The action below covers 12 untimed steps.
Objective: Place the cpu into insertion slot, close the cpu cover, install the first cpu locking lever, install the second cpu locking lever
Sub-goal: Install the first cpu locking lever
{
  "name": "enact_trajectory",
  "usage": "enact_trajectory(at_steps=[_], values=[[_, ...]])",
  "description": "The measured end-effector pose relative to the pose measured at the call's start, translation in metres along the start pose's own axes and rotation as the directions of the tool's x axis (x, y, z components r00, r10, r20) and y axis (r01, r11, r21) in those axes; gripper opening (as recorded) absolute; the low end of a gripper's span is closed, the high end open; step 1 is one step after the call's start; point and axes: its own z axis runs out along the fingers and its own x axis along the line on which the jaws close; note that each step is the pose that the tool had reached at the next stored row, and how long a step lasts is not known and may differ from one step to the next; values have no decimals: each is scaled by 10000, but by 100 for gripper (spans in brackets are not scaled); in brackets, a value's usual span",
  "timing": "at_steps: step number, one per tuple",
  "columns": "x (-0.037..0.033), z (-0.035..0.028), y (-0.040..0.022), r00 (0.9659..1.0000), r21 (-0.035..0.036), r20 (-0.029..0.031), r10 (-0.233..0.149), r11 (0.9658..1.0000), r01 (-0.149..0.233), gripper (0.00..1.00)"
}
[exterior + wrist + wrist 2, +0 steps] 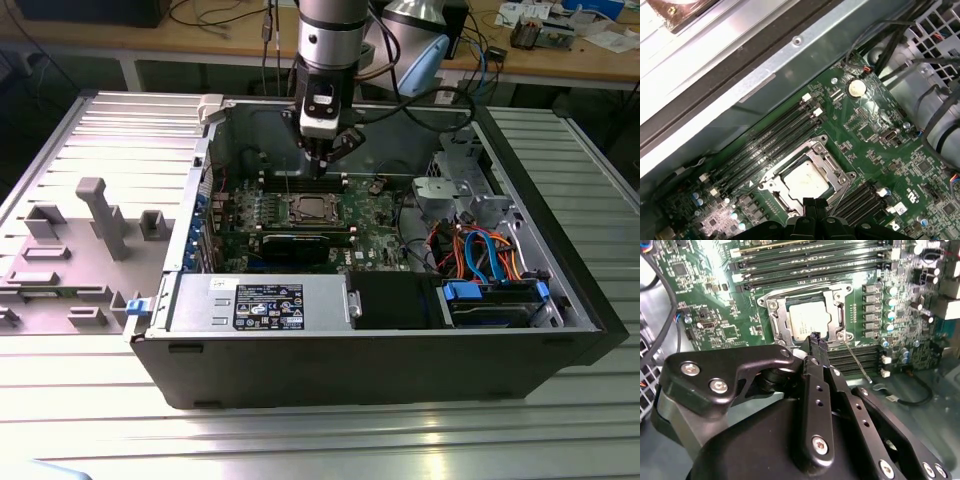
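**Desk:** While the gripper [322, 152] hangs inside the open computer case [380, 360], what is it carrying?

**Bench:** Nothing. In both wrist views its black fingertips are pressed together with nothing between them. The cpu [809, 320] lies just ahead of those tips, seated in the insertion slot [771, 305], and the cpu cover [777, 322] lies down flat around it.

**Desk:** So which step is this?

**Bench:** The levers, by my reading. A thin wire locking lever [857, 360] stands free just beside the fingertips, angling away from the socket corner and not lying flat along the cover.

**Desk:** What would doing it well take?

**Bench:** I would push with the closed tips on the wire itself, not on the cover. The stroke wants to be slow, low and sideways so the wire can tuck under its catch. It should also keep off the chip's top and the long black memory slots [805, 260] beyond the socket. A slip there could scrape the green board [875, 145].

**Desk:** And the chip itself?

**Bench:** It is a flat square with a dull silver top, catching pale glare. It shows through the window of the silvery grey frame.
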Motion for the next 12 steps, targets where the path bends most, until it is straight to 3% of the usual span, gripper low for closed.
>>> enact_trajectory(at_steps=[2, 3, 4, 8, 12], values=[[0, 2, 1, 10000, -42, 53, -82, 10000, 82, 11], [2, 1, -2, 9998, -106, 145, -101, 9999, 102, 11], [5, 0, -4, 9997, -159, 201, -118, 9998, 122, 11], [5, 1, -3, 9984, -177, 203, -526, 9984, 530, 11], [5, 3, -3, 9928, -178, 216, -1180, 9928, 1183, 11]])
